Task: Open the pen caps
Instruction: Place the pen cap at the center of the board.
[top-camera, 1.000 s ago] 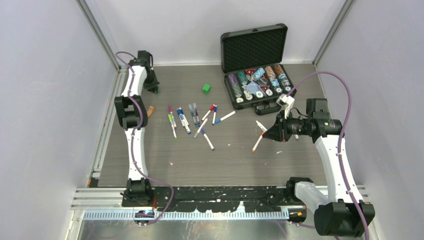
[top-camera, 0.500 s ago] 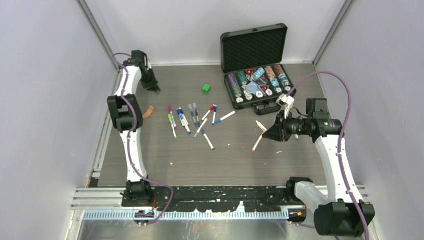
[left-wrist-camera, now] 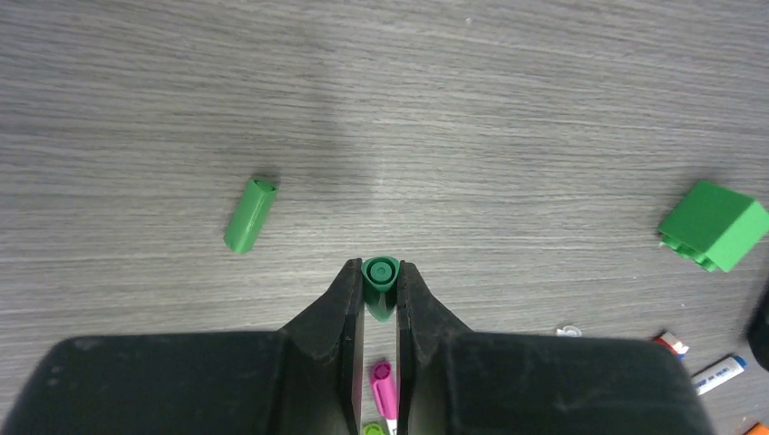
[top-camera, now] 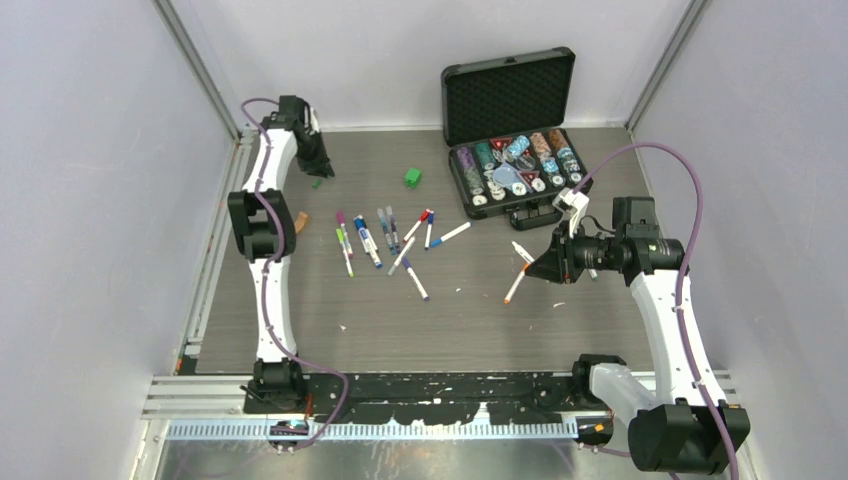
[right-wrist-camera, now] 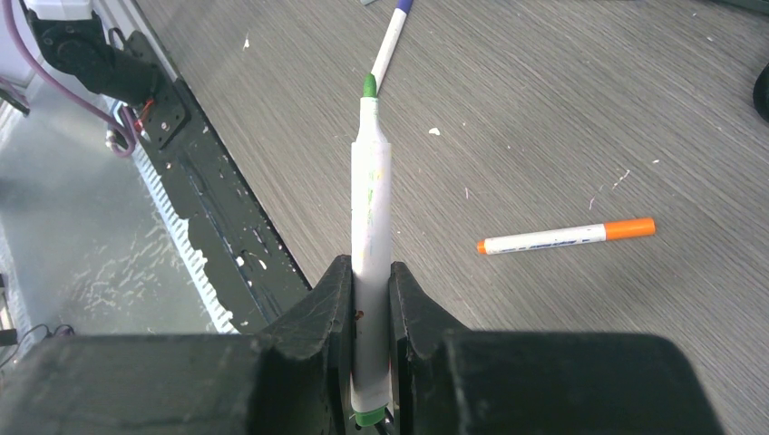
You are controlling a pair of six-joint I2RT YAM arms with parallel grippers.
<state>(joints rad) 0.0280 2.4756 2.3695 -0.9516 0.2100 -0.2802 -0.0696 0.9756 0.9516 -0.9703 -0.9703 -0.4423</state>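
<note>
The green cap (left-wrist-camera: 380, 270) is off its pen and sits pinched end-on in the left pincer (left-wrist-camera: 379, 283), which is clenched on it above the far left corner of the surface (left-wrist-camera: 508, 109). What has changed over the last second is only the carrying arm. The left arm has swung its wrist a little toward the right and the far edge, so the held cap now hangs just right of a loose green cap (left-wrist-camera: 248, 215) lying on its side, clear of the pincer. The grip itself has not loosened. The green pen (right-wrist-camera: 371, 208) has not moved. It stays grasped by its white barrel in the right pincer (right-wrist-camera: 370, 270), held off the surface at the right with its bare green tip pointing away from the fingers. An orange pen (right-wrist-camera: 567, 237) lies just beyond it, and the other pens (top-camera: 385, 235) lie scattered mid-surface as before. The green cube (left-wrist-camera: 714, 225) is well to the right of the held cap, and the open case (top-camera: 515, 150) is at the far right. To my eye this pen is done and the cap is being taken to a drop spot. Letting it go looks like the next move, and many pens remain.
</note>
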